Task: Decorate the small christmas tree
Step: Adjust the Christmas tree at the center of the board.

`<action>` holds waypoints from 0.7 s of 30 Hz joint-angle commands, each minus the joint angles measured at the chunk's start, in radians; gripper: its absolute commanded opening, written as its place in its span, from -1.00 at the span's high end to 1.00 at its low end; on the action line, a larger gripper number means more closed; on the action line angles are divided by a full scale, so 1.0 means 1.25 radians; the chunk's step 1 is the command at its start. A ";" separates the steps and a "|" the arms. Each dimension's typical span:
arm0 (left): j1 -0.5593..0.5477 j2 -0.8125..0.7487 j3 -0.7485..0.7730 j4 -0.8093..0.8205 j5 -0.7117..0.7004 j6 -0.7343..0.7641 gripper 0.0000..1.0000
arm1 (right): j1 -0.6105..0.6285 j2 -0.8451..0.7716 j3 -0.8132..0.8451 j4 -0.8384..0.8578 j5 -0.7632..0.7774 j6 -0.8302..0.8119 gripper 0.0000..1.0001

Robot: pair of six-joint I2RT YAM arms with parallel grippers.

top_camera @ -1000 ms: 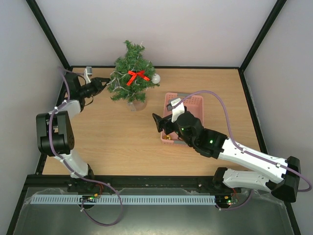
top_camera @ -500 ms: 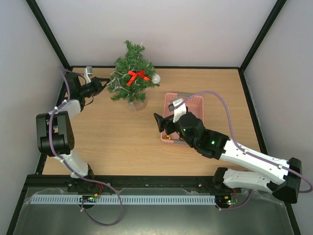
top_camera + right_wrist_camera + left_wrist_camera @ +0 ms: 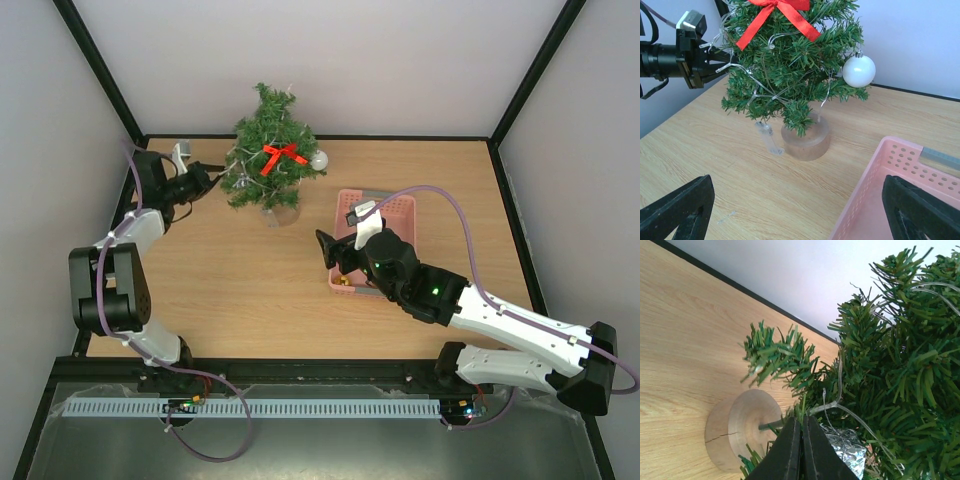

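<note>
The small christmas tree (image 3: pixel 268 165), a dark green bristly cone on a round wood-look base (image 3: pixel 807 142), sits left of centre on the light wooden table (image 3: pixel 230 290), close to the back edge. It's already got a red ribbon bow (image 3: pixel 281 155), a white ball ornament (image 3: pixel 319 160) and a thin clear light wire (image 3: pixel 840 385).

Your left gripper (image 3: pixel 208 178) is clenched tight at the tree's left-side branches, tips just under that wire. I can't tell if it's actually pinching it. Your right gripper (image 3: pixel 336 258) is spread wide, holding nothing, over the near-left corner of the pink perforated plastic basket (image 3: pixel 400 208).

My take: if you're tucking wire, go slow so you don't tip the tree. Then drop the right one straight down for the next ornament.
</note>
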 commanded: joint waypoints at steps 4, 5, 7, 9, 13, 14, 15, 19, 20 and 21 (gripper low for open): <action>-0.007 -0.034 -0.013 -0.049 -0.014 0.022 0.95 | 0.000 -0.008 0.002 -0.020 0.024 0.022 -0.80; -0.007 -0.039 -0.014 -0.057 -0.019 0.024 0.95 | 0.000 -0.008 0.002 -0.021 0.024 0.024 -0.79; -0.007 -0.048 -0.016 -0.078 -0.032 0.025 0.95 | 0.001 -0.009 0.002 -0.024 0.025 0.027 -0.79; -0.007 -0.056 -0.022 -0.097 -0.046 0.019 0.95 | -0.001 -0.010 0.001 -0.025 0.025 0.027 -0.79; -0.014 -0.083 -0.053 -0.107 -0.055 0.010 0.95 | -0.003 -0.008 0.002 -0.024 0.025 0.030 -0.79; -0.018 -0.089 -0.061 -0.107 -0.057 0.008 0.95 | -0.004 -0.008 0.001 -0.024 0.023 0.030 -0.79; -0.020 -0.097 -0.067 -0.108 -0.059 0.006 0.95 | -0.005 -0.007 0.001 -0.024 0.021 0.031 -0.79; -0.036 -0.124 -0.095 -0.103 -0.066 -0.014 0.95 | -0.009 -0.004 0.002 -0.023 0.014 0.037 -0.78; -0.041 -0.131 -0.101 -0.103 -0.069 -0.020 0.95 | -0.010 -0.003 0.002 -0.024 0.011 0.039 -0.78; -0.046 -0.139 -0.109 -0.102 -0.073 -0.023 0.95 | -0.010 -0.003 0.002 -0.024 0.010 0.040 -0.78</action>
